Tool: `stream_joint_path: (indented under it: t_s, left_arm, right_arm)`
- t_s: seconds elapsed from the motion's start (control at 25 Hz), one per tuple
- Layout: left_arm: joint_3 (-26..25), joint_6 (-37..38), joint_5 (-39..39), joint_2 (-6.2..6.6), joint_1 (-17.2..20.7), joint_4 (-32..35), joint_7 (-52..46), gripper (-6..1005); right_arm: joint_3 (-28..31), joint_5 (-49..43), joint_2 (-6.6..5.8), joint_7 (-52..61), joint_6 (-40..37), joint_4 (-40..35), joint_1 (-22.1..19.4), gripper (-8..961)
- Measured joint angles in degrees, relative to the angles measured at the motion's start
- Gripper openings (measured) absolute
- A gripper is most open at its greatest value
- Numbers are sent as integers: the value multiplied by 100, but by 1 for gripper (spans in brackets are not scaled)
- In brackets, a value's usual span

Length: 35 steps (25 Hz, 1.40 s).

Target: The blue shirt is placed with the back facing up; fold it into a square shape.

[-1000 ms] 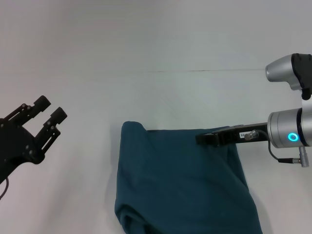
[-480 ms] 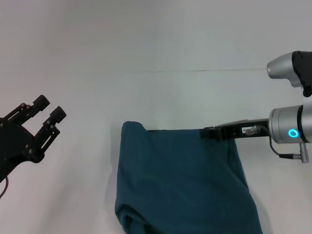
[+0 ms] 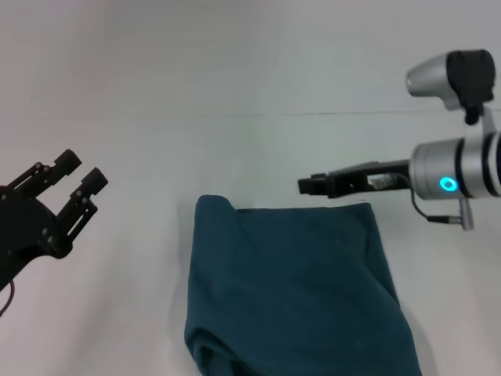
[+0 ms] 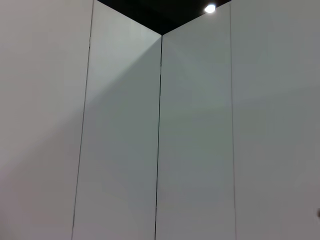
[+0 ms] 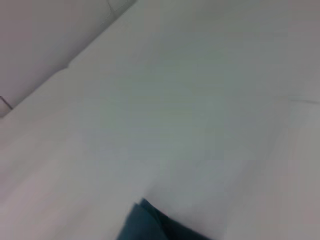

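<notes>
Teal-blue cloth, the blue shirt (image 3: 293,286), is being left folded on the white table (image 3: 235,86) while the right gripper (image 3: 307,186), seemingly pinched empty, is being held just beyond its far edge and the left gripper (image 3: 74,178) is being parked spread apart, so edges should be squared gently.

The blue shirt (image 3: 293,294) lies flat on the white table, folded into a rough rectangle of plain dark teal cloth with no lettering showing. Its far edge runs fairly straight, with a rounded bulge at the far left corner. The right side slants outward toward the near edge, where the cloth bunches into soft folds. One corner (image 5: 150,225) shows in the right wrist view
</notes>
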Motion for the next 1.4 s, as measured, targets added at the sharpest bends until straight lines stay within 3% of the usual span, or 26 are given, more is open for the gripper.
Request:
stream_joint_path:
  t_s: [0.28, 0.48, 0.6, 0.68, 1.2, 1.4]
  left_arm:
    - [-4, -1, 0, 0, 5, -17, 2, 439]
    - [-4, -8, 0, 0, 19, -17, 9, 442]
    - [-4, -8, 0, 0, 25, -17, 10, 442]
    - [-4, -8, 0, 0, 31, -12, 10, 441]
    - [325, -206, 164, 0, 3, -12, -156, 440]
    - [400, -492, 430, 0, -77, -5, -359, 440]
  right_arm:
    - [-245, 275, 27, -77, 344, 76, 504, 503]
    - [-484, 333, 12, -90, 832, 425, 968, 623]
    - [-503, 289, 11, 29, 1033, 538, 1047, 695]
    - [-507, 174, -8, 191, 1108, 504, 975, 743]
    - [-342, -351, -41, 669, 497, -842, -351, 732]
    - [-380, -387, -27, 580, 408, -923, -663, 732]
